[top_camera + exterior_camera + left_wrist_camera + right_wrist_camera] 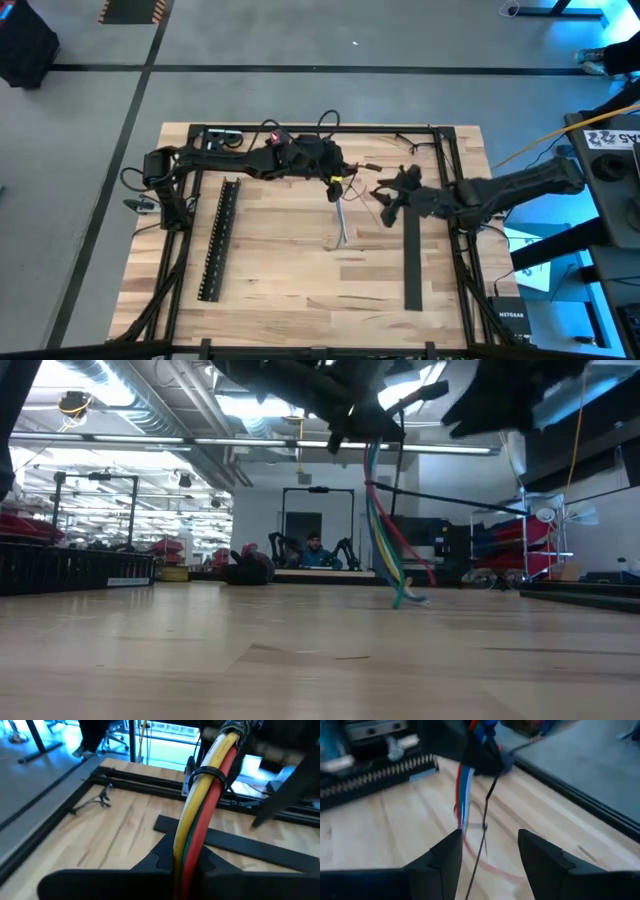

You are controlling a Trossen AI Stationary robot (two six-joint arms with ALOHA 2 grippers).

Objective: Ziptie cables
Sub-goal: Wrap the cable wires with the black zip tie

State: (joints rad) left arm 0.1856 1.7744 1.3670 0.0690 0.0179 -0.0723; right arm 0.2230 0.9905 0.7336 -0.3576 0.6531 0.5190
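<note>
This is looking like a robotics lab or workshop in a large industrial hall. The low view is showing exposed ceiling ducts (110,385) and long strip lights (250,442) running overhead, with rows of shelving (95,510) stretching into the distance. A person (315,550) is sitting at a far bench between two more dark robot arms (278,547) (a second station much like this one). The work surface is a butcher-block wooden table (290,270) edged by a black metal frame (320,128), standing on a grey concrete floor (300,40) marked with dark tape lines (300,69). Beside the table, a boxed network device (512,322) is lying among loose equipment.
</note>
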